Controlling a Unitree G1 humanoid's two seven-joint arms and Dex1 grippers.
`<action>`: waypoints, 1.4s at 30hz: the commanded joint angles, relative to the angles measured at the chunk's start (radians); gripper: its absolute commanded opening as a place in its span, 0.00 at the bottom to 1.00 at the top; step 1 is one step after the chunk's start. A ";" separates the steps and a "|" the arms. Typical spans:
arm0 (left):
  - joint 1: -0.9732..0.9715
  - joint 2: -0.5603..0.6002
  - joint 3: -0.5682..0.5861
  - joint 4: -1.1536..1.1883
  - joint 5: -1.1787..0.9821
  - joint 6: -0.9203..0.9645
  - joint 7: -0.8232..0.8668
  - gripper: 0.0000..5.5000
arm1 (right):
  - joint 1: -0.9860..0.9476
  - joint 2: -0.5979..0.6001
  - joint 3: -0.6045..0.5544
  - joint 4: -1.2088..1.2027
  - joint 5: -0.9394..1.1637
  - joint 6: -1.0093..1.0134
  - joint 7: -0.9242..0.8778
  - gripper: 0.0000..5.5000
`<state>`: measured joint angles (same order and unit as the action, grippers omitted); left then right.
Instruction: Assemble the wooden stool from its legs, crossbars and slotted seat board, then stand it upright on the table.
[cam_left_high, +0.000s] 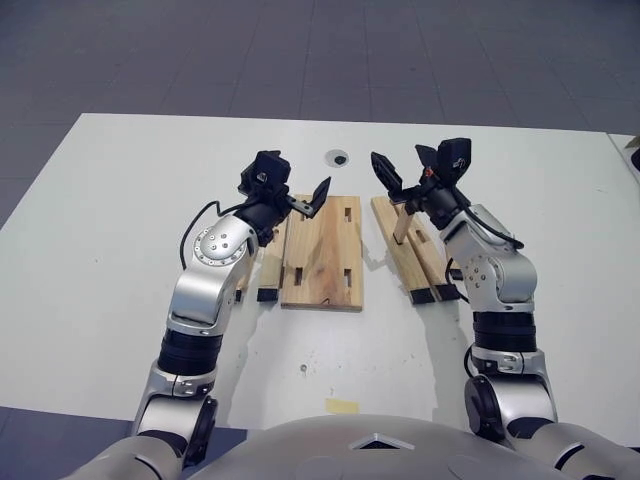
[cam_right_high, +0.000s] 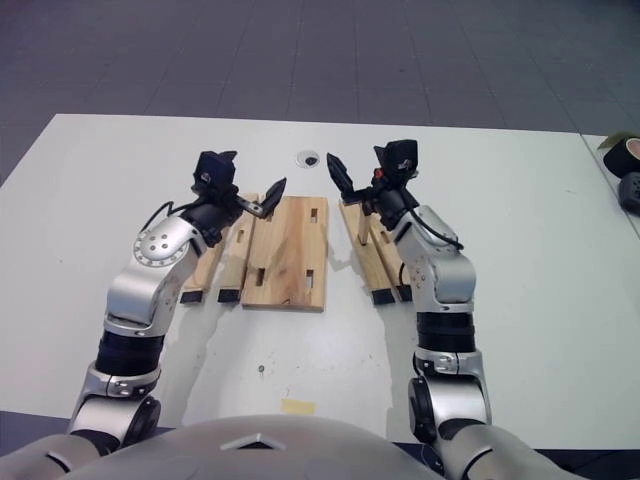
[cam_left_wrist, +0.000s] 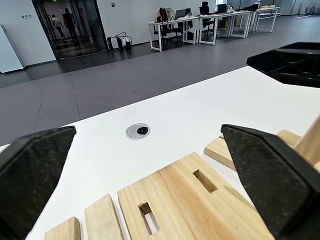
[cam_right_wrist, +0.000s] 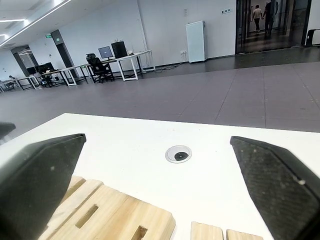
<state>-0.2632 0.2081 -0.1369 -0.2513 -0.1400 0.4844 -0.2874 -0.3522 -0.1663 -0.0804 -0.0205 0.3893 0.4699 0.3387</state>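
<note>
Slotted seat board (cam_left_high: 322, 252) lies flat mid-table, slots up. Leg and crossbar pieces (cam_left_high: 420, 265) are laid alongside it on both sides, probably so either arm can reach them. Left end effector (cam_left_high: 292, 185) and right end effector (cam_left_high: 415, 165) hover near the parts' far ends, fingers apart and holding nothing. Assembly judged already begun.

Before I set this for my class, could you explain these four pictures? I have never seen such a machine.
This is a humanoid robot with two arms, each ending in a two-finger gripper. Two pictures come from cameras in its head, looking down over the arms. The other two come from cameras on the wrists, looking out between the black fingers. On the white table lie stool parts: the slotted seat board in the middle and bars on either side, one tilted up under the right gripper. It and the left gripper are open, nothing between their fingers.
</note>
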 joint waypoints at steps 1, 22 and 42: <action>0.022 -0.015 -0.018 -0.019 0.007 0.015 0.005 0.98 | 0.062 0.028 -0.028 0.004 0.054 0.058 -0.007 0.98; 0.019 0.184 0.227 0.108 -0.103 0.146 -0.088 0.98 | 0.712 0.027 0.086 -0.658 0.272 0.105 -0.055 0.98; 0.003 0.256 0.193 0.212 -0.071 0.102 -0.171 0.98 | 0.839 0.076 0.107 -0.377 0.048 -0.017 -0.162 0.98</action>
<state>-0.2698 0.4513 0.0651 -0.0468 -0.2256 0.5938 -0.4519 0.4609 -0.0755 0.0240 -0.4440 0.4595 0.4195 0.1932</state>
